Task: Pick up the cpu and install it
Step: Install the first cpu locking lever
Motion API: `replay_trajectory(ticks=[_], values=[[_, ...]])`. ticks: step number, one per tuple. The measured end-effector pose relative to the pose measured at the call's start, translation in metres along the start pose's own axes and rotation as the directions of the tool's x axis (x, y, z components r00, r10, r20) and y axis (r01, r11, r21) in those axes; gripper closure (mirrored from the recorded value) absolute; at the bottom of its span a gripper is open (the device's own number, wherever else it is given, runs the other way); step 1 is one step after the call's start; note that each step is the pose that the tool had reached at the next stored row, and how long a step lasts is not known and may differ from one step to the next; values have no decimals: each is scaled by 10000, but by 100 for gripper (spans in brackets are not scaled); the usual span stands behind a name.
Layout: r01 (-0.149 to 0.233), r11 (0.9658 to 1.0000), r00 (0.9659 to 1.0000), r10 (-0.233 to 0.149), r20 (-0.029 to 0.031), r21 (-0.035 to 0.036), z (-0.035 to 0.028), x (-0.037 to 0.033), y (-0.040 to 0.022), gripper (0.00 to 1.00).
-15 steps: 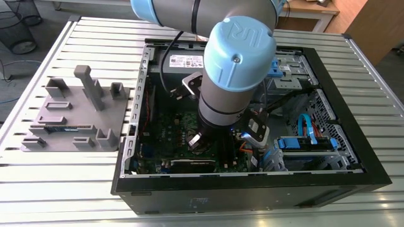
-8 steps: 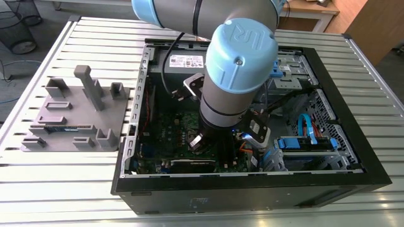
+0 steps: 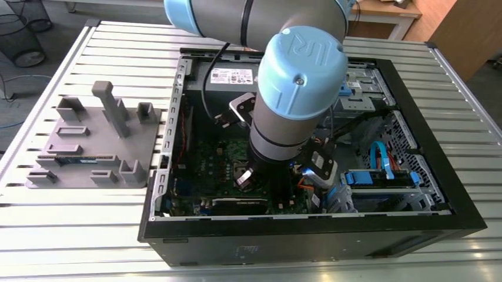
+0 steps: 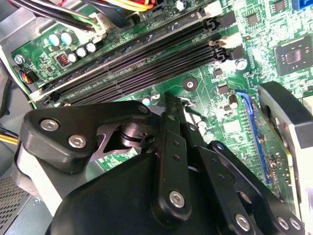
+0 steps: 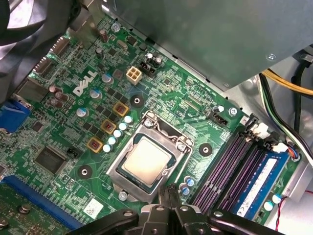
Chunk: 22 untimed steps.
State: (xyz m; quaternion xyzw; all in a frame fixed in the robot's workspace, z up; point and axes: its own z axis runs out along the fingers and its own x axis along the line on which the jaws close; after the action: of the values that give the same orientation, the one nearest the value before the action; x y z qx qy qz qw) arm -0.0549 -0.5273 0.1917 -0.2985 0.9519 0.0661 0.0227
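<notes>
The small flat square cpu with a silvery-grey metal top (image 5: 146, 160) is sitting in the motherboard socket while the black jaws, apparently pressed together and empty, are hovering beside it; any skew risks bending socket pins.

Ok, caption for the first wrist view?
The cpu sits in its motherboard socket, the gripper just beside it.

An open black computer case (image 3: 314, 235) lies on a slatted metal table (image 3: 79, 235). A grey holder tray (image 3: 94, 147) sits beside it. Inside, a green motherboard (image 5: 63, 122) carries black memory slots (image 4: 146, 63).
</notes>
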Motion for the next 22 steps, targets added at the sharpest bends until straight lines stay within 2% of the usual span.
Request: replay_trajectory(ticks=[10, 22], values=[[0, 10000, 10000, 0, -2, 2, 34, -2, -15, 89], [0, 10000, 10000, 0, 1, 0, 40, 1, -13, 89]])
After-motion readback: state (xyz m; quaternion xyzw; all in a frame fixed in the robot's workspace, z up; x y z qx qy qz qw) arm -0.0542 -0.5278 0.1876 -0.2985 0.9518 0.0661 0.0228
